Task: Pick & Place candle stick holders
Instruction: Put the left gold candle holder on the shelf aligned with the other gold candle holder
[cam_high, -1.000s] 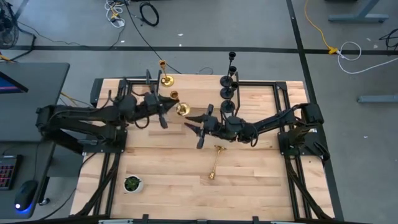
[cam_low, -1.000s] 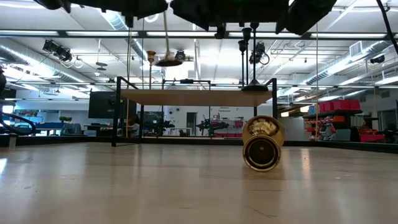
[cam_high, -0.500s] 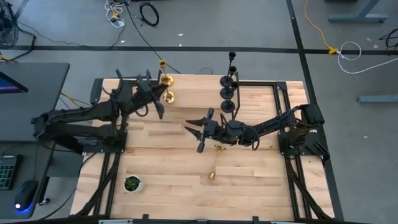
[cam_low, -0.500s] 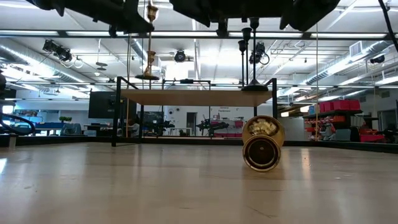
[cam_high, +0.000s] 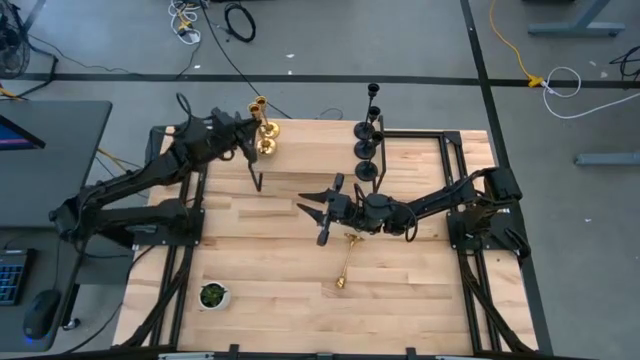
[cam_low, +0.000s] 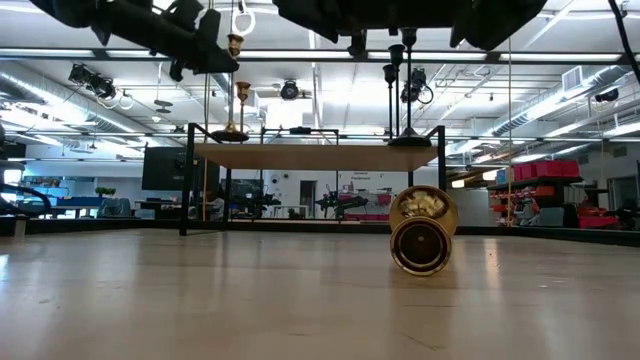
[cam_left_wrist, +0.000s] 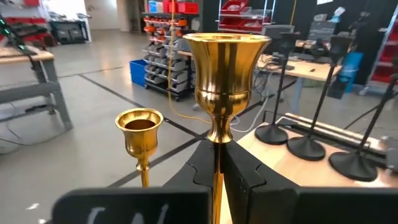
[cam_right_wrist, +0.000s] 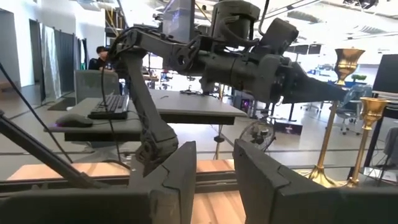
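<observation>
The wooden table (cam_high: 300, 290) fills the high view, and the standing holders are placed at its far edge. The left arm reaches to that edge at its left part, where the left gripper (cam_high: 243, 131) is clamped on the stem of a gold holder (cam_high: 266, 140) held upright just beside a second gold holder (cam_high: 260, 108) that stands at the edge. The left wrist view alone shows the grip: the two dark fingers (cam_left_wrist: 244, 171) close tight on the thin stem under the flared cup (cam_left_wrist: 226, 65), with the neighbour's smaller cup (cam_left_wrist: 139, 127) apart from it. The right arm lies across the table's middle, well back from the far edge, and the right gripper (cam_high: 325, 207) has its jaws spread with nothing between them, which the right wrist view confirms by the clear gap between its fingers (cam_right_wrist: 180, 171). Three black holders (cam_high: 366, 140) stand in a row running out from the far edge, right of the gold pair. A third gold holder (cam_high: 345, 262) lies on its side near the table's middle; the low view looks straight into its open cup (cam_low: 422, 232), while from above the holder is only a thin stick. A small white pot with a green plant (cam_high: 212, 295) sits far from the far edge, towards the near left corner.
</observation>
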